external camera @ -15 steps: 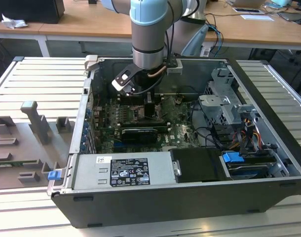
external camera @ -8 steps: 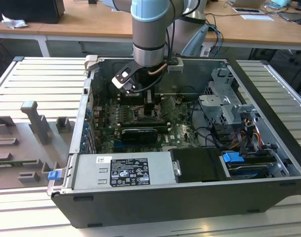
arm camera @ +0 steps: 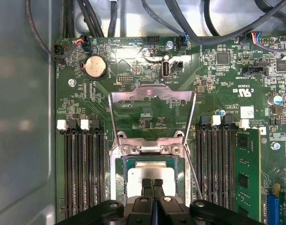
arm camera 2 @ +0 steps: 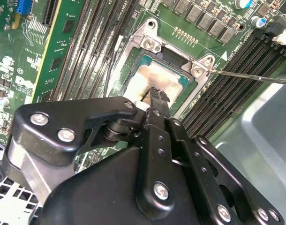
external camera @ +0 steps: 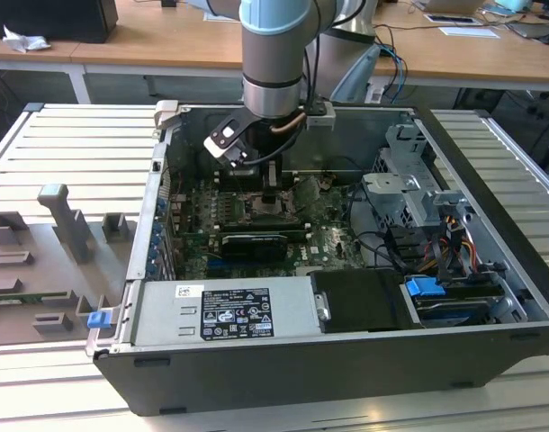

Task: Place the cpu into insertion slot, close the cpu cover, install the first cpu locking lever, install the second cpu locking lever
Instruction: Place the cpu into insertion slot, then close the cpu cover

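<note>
The cpu (arm camera: 150, 174) lies flat in the insertion slot (arm camera: 116, 176), its pale metal top showing in both wrist views, cpu (arm camera 2: 159, 77). The cpu cover (arm camera: 152, 90) is swung open and lies back from its hinge over the green board. My gripper (arm camera: 152, 183) is shut, fingertips pressed together directly over the cpu's top, with nothing visible between them. In the exterior view the gripper (external camera: 269, 193) reaches down inside the open computer case. A thin locking lever (arm camera 2: 255, 76) sticks out beside the slot, unlatched.
Long black memory slots (arm camera: 82, 173) flank the socket on both sides. A black expansion card (external camera: 252, 243), the power supply (external camera: 225, 310), a drive cage (external camera: 409, 180) and cables crowd the case. Grey fixtures (external camera: 63, 216) stand on the table at the exterior view's left.
</note>
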Controlling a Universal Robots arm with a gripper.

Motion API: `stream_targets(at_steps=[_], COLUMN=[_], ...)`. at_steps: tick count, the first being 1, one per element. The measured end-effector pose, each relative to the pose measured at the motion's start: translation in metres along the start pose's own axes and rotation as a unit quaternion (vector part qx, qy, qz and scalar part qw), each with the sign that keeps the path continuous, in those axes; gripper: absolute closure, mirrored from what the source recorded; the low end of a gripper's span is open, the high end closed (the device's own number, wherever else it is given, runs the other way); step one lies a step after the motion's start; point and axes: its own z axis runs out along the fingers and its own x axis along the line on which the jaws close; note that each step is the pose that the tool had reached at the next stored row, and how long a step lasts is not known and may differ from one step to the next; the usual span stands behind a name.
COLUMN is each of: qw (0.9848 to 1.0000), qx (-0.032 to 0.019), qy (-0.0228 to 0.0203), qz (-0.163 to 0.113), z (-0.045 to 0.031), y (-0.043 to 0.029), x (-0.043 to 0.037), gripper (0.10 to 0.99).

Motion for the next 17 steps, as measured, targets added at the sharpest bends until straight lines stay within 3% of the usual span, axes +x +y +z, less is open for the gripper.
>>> stream_targets(at_steps=[17], qw=[1.0000], qx=[0.0001], qy=[0.0000], qz=[0.000], z=[-0.0111], y=[0.0004], x=[0.0000], gripper=[0.980])
